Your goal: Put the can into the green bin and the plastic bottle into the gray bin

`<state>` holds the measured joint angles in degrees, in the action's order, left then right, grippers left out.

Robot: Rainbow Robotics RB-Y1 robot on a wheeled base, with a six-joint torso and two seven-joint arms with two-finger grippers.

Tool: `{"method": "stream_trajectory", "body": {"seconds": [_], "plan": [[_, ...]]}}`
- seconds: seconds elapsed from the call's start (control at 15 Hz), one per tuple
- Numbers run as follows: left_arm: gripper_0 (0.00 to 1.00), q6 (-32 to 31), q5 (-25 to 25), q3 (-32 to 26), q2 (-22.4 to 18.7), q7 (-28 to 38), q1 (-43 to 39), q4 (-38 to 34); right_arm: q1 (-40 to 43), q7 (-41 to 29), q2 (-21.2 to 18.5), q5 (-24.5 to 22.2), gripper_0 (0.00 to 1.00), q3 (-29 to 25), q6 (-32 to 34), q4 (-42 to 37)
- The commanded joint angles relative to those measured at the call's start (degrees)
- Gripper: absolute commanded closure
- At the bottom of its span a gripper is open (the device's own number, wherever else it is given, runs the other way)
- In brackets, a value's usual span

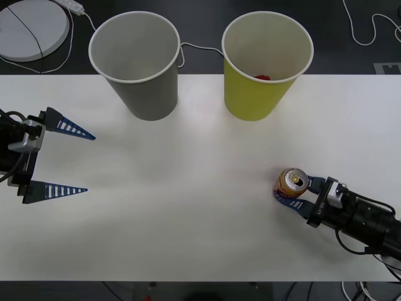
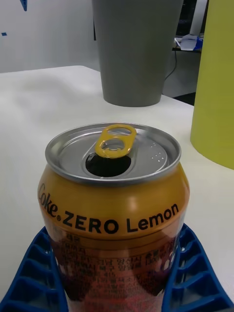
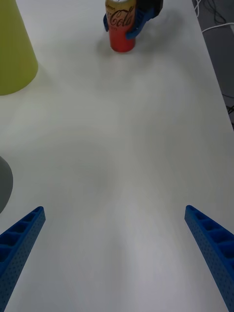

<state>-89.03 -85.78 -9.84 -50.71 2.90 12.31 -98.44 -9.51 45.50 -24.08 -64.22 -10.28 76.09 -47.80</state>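
Note:
The can (image 1: 292,182) stands upright on the white table (image 1: 188,207) at the front right, orange-red with a gold top and an open pull-tab (image 2: 115,142). My right gripper (image 1: 293,187) is shut on the can, one blue finger pressed to each side (image 2: 39,273); the left wrist view shows the can (image 3: 122,36) held the same way. At the table's left edge my left gripper (image 1: 90,163) stands open with nothing between its fingers (image 3: 22,239). The gray bin (image 1: 135,63) and the green bin (image 1: 266,63) stand upright at the back. The plastic bottle is out of view.
A small red thing (image 1: 263,77) lies inside the green bin near its front rim. Behind the table lie a white round disc (image 1: 28,28) and white cables (image 1: 363,31). Bare tabletop stretches between the two grippers and in front of the bins.

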Motion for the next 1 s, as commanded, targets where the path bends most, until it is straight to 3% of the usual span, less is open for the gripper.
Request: {"method": "stream_trajectory", "body": {"seconds": [0.07, 0.27, 0.47, 0.67, 1.0], "plan": [[0.00, 0.00, 0.00, 0.00, 0.00, 0.00, 0.00, 0.00, 0.01, -0.41, 0.00, -0.03, 1.00, -0.09, -0.07, -0.19], [0.00, 0.00, 0.00, 0.00, 0.00, 0.00, 0.00, 0.00, 0.10, -1.82, -0.97, -0.74, 1.00, -0.18, 0.02, -2.48], [0.00, 0.00, 0.00, 0.00, 0.00, 0.00, 0.00, 0.00, 1.68, -9.38, -2.46, -5.22, 1.00, -1.67, -0.07, -9.77], [0.00, 0.00, 0.00, 0.00, 0.00, 0.00, 0.00, 0.00, 6.08, -22.56, -3.61, -12.51, 1.00, -4.57, -0.68, -23.92], [0.00, 0.00, 0.00, 0.00, 0.00, 0.00, 0.00, 0.00, 13.55, -53.06, -5.28, -27.45, 1.00, -9.67, -0.86, -52.40]]}}
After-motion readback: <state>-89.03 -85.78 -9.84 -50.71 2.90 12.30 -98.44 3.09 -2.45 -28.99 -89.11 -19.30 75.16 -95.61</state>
